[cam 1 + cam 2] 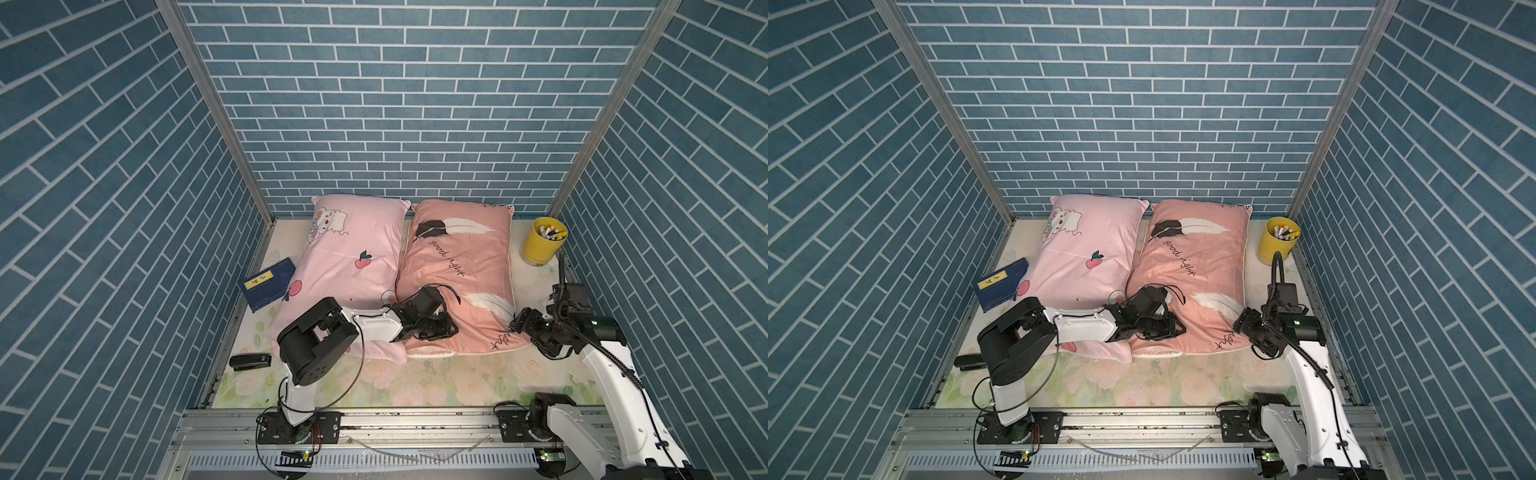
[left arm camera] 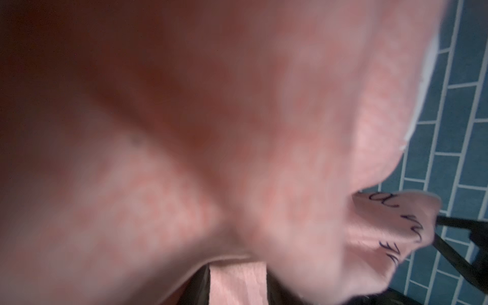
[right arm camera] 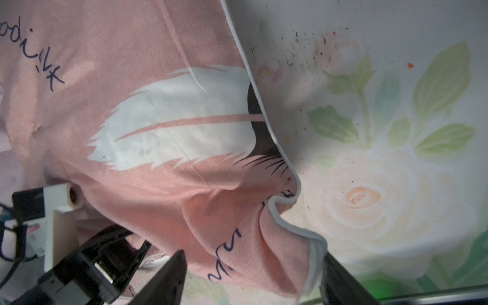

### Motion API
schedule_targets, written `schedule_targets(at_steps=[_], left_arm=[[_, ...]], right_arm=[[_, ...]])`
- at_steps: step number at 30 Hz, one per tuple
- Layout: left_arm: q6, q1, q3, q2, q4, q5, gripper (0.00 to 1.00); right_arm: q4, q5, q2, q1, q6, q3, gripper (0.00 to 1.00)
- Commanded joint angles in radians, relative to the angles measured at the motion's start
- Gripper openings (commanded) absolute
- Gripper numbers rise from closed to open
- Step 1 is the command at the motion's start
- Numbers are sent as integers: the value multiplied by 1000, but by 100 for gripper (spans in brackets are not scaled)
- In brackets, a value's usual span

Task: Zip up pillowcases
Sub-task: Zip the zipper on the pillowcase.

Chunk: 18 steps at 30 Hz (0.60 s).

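Observation:
Two pillowcases lie side by side on the floral mat (image 1: 457, 376) in both top views: a light pink one with a bunny (image 1: 349, 266) and a salmon one with feathers and "good night" script (image 1: 461, 266). My left gripper (image 1: 440, 328) presses down on the salmon case's near left part. In the left wrist view blurred salmon cloth fills the picture, and a flat strip shows between the parted fingers of my left gripper (image 2: 237, 285). My right gripper (image 3: 253, 266) is at the salmon case's near right corner (image 3: 290, 250). It stands part open, with the white piped edge against one finger.
A blue book (image 1: 270, 284) leans on the light pink case's left side. A black stapler (image 1: 250, 360) lies at the mat's left edge. A yellow cup of pens (image 1: 544, 241) stands at the back right. Blue brick walls close three sides.

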Motion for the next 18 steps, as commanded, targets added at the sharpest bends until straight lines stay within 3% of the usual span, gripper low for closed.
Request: schedule_targets(at_steps=[1,8,13,18], left_arm=[[-10,18,53,54,25,-26,37],[-18,47,88,97,23,-37,36],[-22,53,92,106,20,-45,34],[-31,70,78,109,31,-55,33]], right_arm=[[-144,-70,-9,-3,-55,52,74],[-127,-243,-14,1,-44,27,71],[22,-392,-33,24,46,-62,79],[57,-467,-42,34,62,-35,83]])
